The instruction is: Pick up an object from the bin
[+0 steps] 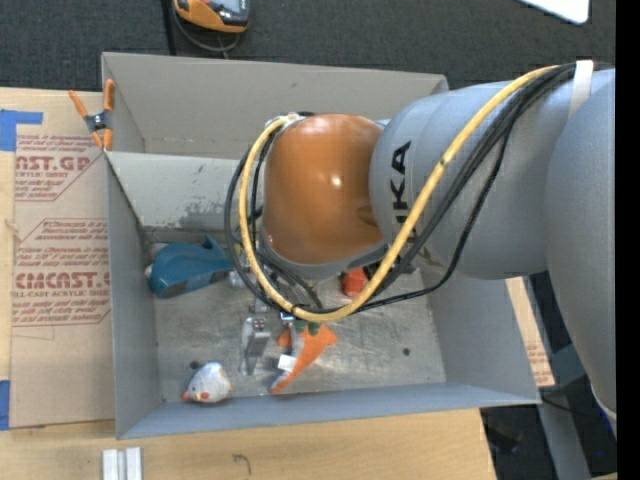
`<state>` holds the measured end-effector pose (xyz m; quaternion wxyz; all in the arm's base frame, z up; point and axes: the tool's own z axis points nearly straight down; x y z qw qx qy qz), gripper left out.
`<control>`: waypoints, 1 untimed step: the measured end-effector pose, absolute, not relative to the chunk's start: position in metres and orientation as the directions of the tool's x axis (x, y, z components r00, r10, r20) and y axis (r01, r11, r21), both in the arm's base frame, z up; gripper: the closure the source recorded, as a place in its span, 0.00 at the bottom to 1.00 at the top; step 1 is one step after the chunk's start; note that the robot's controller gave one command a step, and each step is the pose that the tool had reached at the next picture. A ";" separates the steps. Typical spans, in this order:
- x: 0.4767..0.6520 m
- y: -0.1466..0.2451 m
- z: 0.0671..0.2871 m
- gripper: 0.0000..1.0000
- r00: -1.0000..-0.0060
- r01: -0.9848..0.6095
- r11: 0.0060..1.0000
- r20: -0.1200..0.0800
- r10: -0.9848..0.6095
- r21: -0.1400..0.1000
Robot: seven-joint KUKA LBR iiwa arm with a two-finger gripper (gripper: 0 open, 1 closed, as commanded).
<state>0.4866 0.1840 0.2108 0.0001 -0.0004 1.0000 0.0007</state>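
The metal gripper [258, 346] hangs low near the grey bin's [300, 404] front wall, just beside a tapered orange carrot [308, 353] on the scuffed floor; spread or pressed together, I can't tell

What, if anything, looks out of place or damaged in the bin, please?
Nothing stands out: a blue thing, a small white toy and an orange carrot-like piece beside the gripper lie loose inside the bin, none visibly damaged.
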 end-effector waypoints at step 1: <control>0.499 0.197 0.097 1.00 -0.996 -0.089 0.996 -0.015 -0.089 -0.002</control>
